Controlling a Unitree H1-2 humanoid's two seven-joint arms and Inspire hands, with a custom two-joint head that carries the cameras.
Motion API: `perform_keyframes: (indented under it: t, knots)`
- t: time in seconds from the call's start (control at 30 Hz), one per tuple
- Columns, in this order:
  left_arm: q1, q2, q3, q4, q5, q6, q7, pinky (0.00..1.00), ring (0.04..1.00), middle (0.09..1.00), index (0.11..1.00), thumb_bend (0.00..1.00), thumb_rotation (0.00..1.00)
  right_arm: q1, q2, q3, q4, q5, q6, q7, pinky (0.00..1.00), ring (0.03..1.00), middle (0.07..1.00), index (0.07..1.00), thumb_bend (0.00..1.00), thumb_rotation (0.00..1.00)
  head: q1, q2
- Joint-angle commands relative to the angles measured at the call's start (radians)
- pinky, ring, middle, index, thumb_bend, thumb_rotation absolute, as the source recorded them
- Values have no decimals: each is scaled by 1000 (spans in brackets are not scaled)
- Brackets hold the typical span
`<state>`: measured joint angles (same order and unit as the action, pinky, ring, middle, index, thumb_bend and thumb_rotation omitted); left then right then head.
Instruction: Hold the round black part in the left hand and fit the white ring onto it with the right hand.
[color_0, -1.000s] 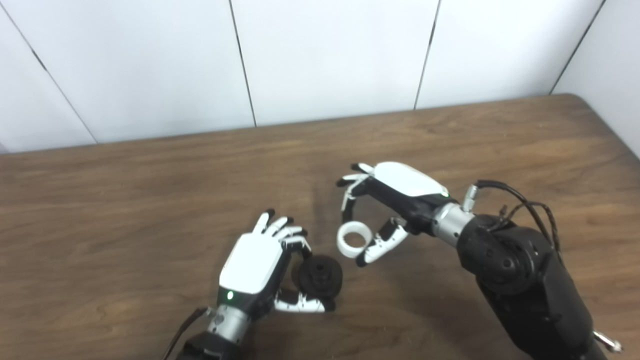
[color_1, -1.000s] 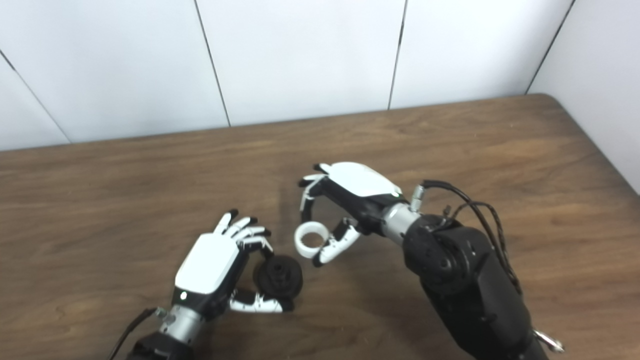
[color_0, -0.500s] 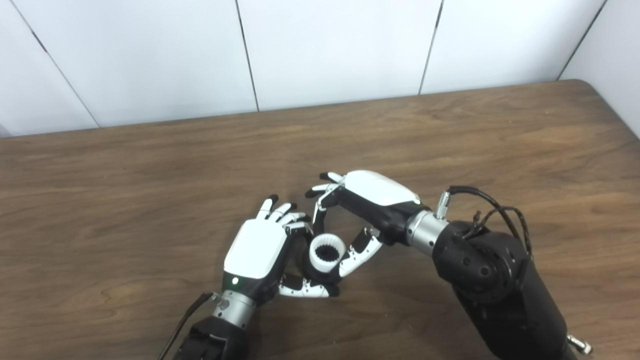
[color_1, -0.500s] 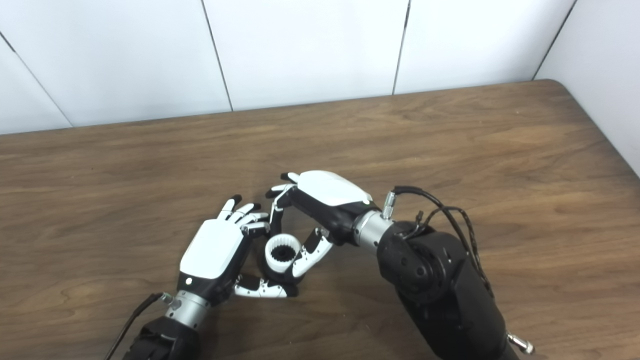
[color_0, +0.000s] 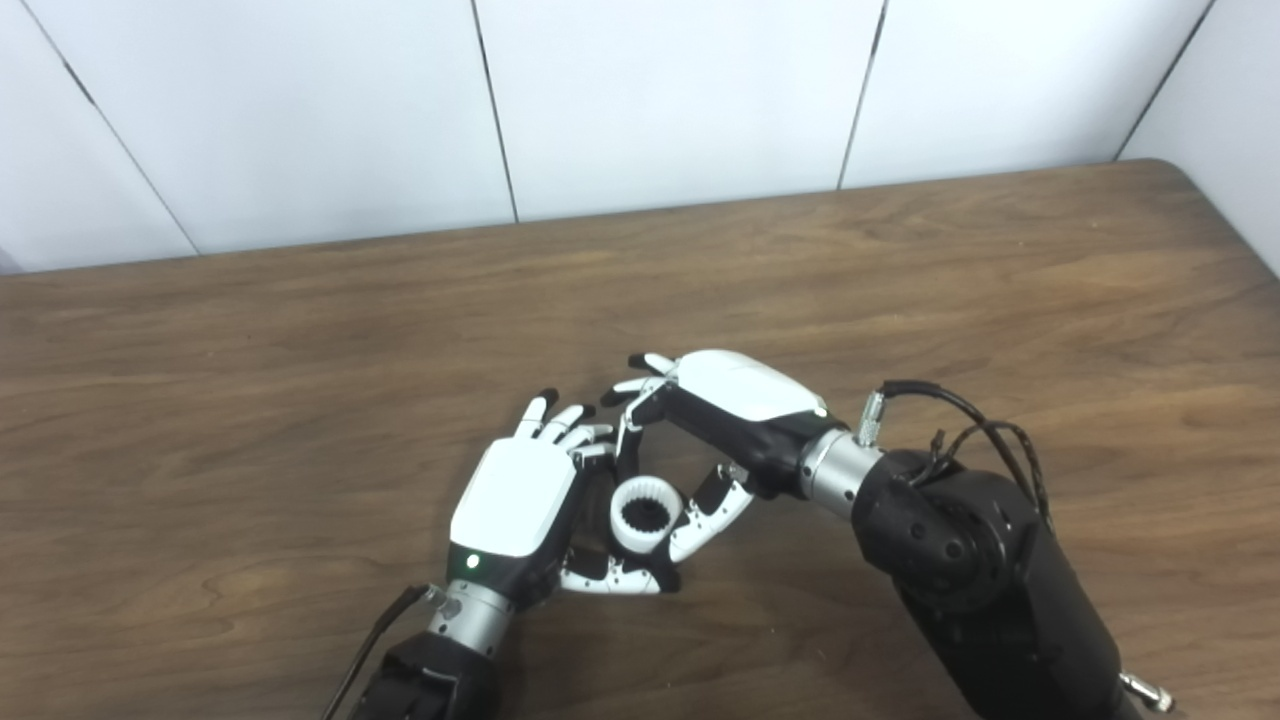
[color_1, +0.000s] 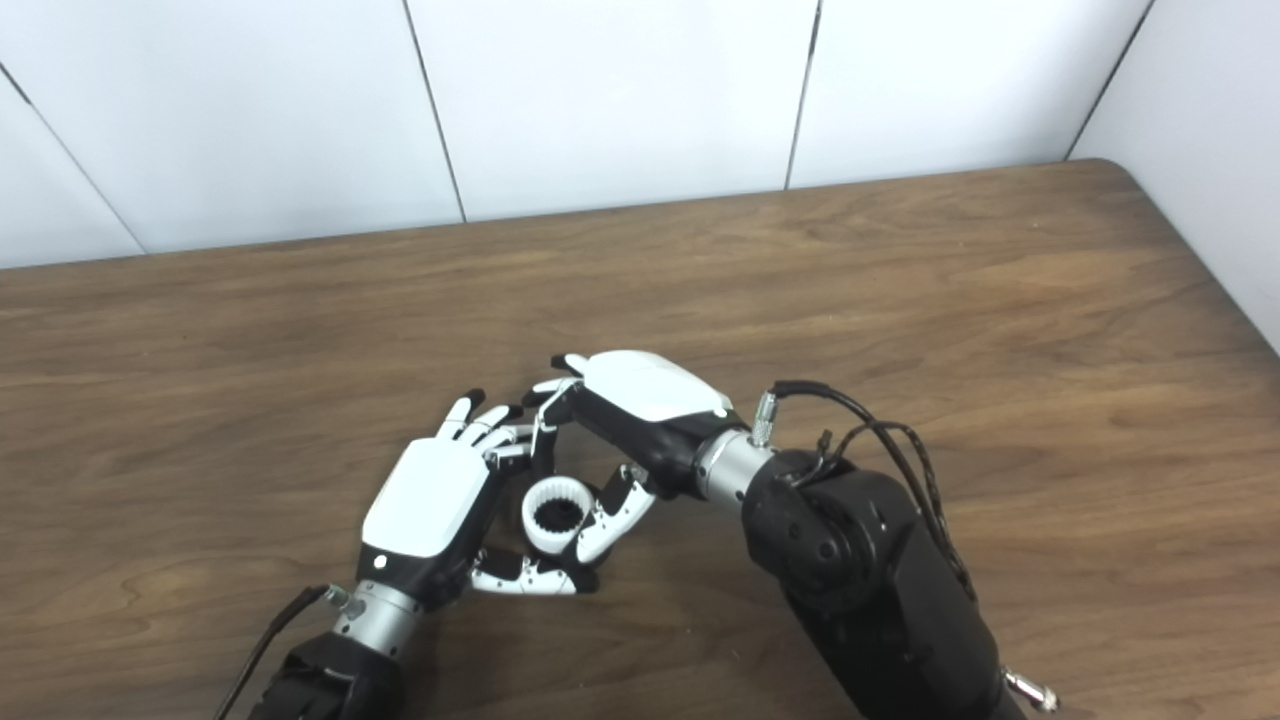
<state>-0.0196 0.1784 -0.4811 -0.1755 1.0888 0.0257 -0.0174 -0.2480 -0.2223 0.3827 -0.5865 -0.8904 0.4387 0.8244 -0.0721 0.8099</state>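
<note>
Both hands engaged: left hand (color_0: 515, 500) grips round black plastic part (color_0: 598, 512); right hand (color_0: 735, 420) pinches toothed white plastic ring (color_0: 642, 515) against it. Tilted ring risks jamming.

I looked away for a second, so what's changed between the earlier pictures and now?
The right hand carried the white ring left and down onto the round black part in the left hand. Both grips stayed shut; the table is unchanged.
</note>
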Motion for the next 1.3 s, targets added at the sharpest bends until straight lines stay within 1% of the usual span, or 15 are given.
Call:
perform_keyframes:
  t: [0.0, 0.17, 0.47, 0.77, 1.03, 1.27]
  knots:
    - [-9, 1, -9, 0, 13, -7, -9, 1000, 895, 783, 483, 525, 56, -23, 0, -13, -12, 3, -25, -37, 1000, 1000, 876, 485, 521, 130, 0, 1]
    - [-9, 1, -11, 2, 15, -7, -10, 1000, 891, 782, 483, 525, 56, -23, 2, -27, -5, 8, -34, -65, 1000, 1000, 873, 485, 521, 129, 0, 1]
    - [-10, -1, -9, 1, 11, -7, -10, 1000, 893, 782, 483, 525, 56, -27, -3, -30, -5, 11, -38, -69, 1000, 1000, 873, 485, 521, 130, -7, 2]
    - [-9, -1, -9, -6, 16, -2, -16, 1000, 892, 780, 483, 525, 56, -18, -10, -17, 2, 1, -52, -74, 1000, 1000, 872, 485, 521, 130, -10, 5]
    - [-10, 1, -6, -3, 10, -6, -12, 1000, 894, 780, 483, 524, 55, -10, -8, -12, 24, 0, -73, -94, 1000, 1000, 865, 485, 522, 130, -15, 5]
    - [-10, 1, -4, -3, 7, -5, -13, 1000, 893, 782, 483, 524, 55, -6, -5, -13, 36, -1, -70, -104, 1000, 1000, 870, 485, 522, 129, -20, 4]
